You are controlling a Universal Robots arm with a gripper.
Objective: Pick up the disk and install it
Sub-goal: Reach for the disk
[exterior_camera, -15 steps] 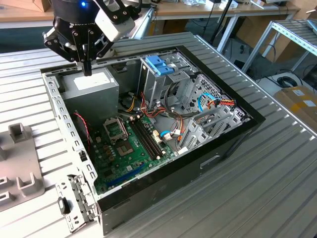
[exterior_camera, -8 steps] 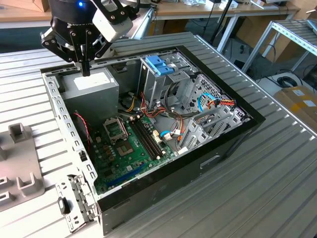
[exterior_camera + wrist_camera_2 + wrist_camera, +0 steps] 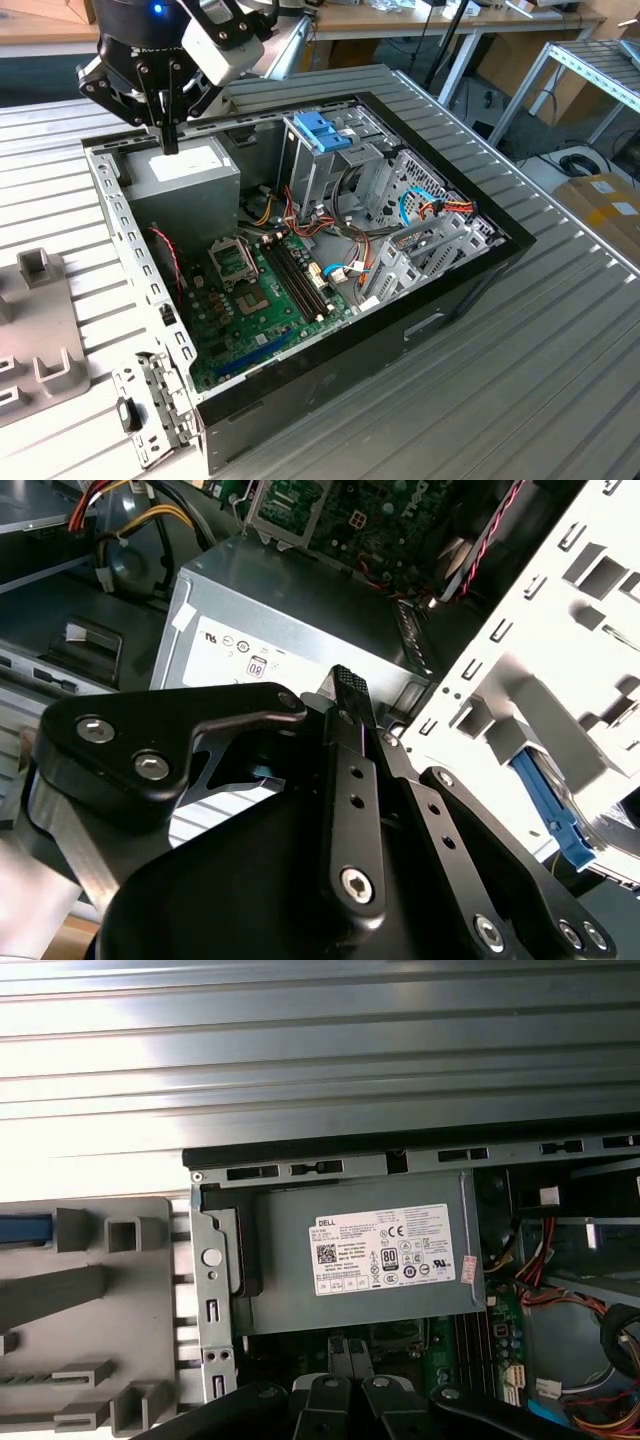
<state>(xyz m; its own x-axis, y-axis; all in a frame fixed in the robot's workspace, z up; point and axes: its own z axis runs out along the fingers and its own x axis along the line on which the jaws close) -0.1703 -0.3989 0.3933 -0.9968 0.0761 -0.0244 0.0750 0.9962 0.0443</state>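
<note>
Gripper (image 3: 171, 148) hangs over the PSU (image 3: 185, 175) at the far corner of the open PC case, on the exterior view's left; fingers pressed together w/ nothing between them, seen in both wrist views too (image 3: 345, 677) (image 3: 350, 1348); tip sits just above the PSU's labelled top, apart from it as far as I can judge.

Disk (image 3: 22, 1228): prob. the blue strip lying on the grey fixture (image 3: 110, 1290) outside the case, just past the perforated chassis wall (image 3: 125, 230); frame edge cuts it, so can't confirm the drive body or label. Not to be mixed up w/ the blue latch (image 3: 322, 130) atop the silver drive cage (image 3: 335, 175) inside the case, far side; that one's fixed hardware. Mobo (image 3: 265, 290) and loose cables (image 3: 350, 235) fill the near half of the case.

Step in hand, my reading: reach for pickup, nothing grasped yet, install not begun.

Doing it well, judged from this layout:
- keep height while crossing the chassis wall; its raised lip and tabs could catch a finger;
- spread the fingers before descent, not at contact;
- square the jaws to the disk's long axis; a skewed grip would prob. twist it on lift;
- pinch the rigid drive body, not the plastic rail alone; the rail prob. flexes and slips;
- watch the fixture's upright blocks (image 3: 125, 1232) close beside the strip; little room either side.
</note>
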